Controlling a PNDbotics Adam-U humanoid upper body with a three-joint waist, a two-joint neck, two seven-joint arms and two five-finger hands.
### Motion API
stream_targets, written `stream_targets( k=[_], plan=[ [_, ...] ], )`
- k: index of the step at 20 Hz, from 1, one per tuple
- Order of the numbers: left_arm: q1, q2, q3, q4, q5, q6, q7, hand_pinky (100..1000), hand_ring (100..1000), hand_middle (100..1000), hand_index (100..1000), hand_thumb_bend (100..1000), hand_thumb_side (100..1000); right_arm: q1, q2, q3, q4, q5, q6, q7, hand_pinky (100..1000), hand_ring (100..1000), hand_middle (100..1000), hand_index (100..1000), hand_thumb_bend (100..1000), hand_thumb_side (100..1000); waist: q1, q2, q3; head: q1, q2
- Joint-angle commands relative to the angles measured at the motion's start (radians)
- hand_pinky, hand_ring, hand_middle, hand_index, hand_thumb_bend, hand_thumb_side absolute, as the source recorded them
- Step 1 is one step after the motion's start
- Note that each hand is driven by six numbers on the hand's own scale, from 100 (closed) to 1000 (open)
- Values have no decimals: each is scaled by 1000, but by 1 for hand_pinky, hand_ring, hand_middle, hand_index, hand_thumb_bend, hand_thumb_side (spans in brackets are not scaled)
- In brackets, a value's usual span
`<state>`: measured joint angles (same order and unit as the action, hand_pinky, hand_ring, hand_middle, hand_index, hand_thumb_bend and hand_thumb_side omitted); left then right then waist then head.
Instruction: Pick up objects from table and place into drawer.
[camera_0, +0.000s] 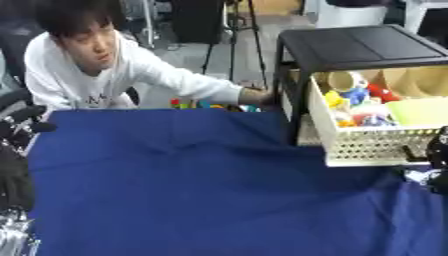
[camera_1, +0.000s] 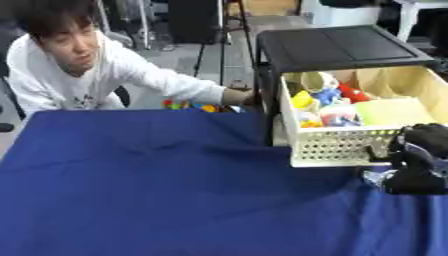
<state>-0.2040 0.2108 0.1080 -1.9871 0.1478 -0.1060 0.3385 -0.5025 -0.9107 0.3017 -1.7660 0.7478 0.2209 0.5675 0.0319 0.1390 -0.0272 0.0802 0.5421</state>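
Note:
The cream perforated drawer (camera_1: 332, 147) stands pulled out of the black cabinet (camera_1: 337, 47) at the right. In it lie several toys: yellow (camera_1: 300, 100), blue (camera_1: 328, 95) and red (camera_1: 352, 92) ones, and a flat green thing (camera_1: 389, 111). My right hand (camera_1: 422, 160) is black and sits right in front of the drawer's front, near its right end. Its pale thumb (camera_1: 376, 177) shows over the cloth just below and to the left of the rest of that hand. Small coloured toys (camera_0: 206, 105) lie at the table's far edge. Dark parts of my left arm (camera_0: 16, 150) show at the left edge.
A blue cloth (camera_0: 192, 185) covers the whole table. A person in white sits behind the far left corner, with a hand (camera_0: 255, 95) reaching to the cabinet's side. Stands and floor lie beyond.

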Motion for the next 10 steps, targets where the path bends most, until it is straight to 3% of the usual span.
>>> stream_targets(
  k=[1, 10],
  plan=[
    [-15, 11, 6, -13, 0, 0, -4, 537, 637, 695, 895, 419, 962, -21, -12, -10, -25, -13, 4, -15, 124, 545, 621, 759, 445, 888, -3, -8, 3, 4, -13],
    [-18, 11, 6, -13, 1, 0, -6, 538, 636, 696, 892, 418, 962, -31, -10, -13, -22, 10, 10, -50, 130, 550, 632, 763, 438, 914, -9, -3, 8, 5, -18]
  ],
)
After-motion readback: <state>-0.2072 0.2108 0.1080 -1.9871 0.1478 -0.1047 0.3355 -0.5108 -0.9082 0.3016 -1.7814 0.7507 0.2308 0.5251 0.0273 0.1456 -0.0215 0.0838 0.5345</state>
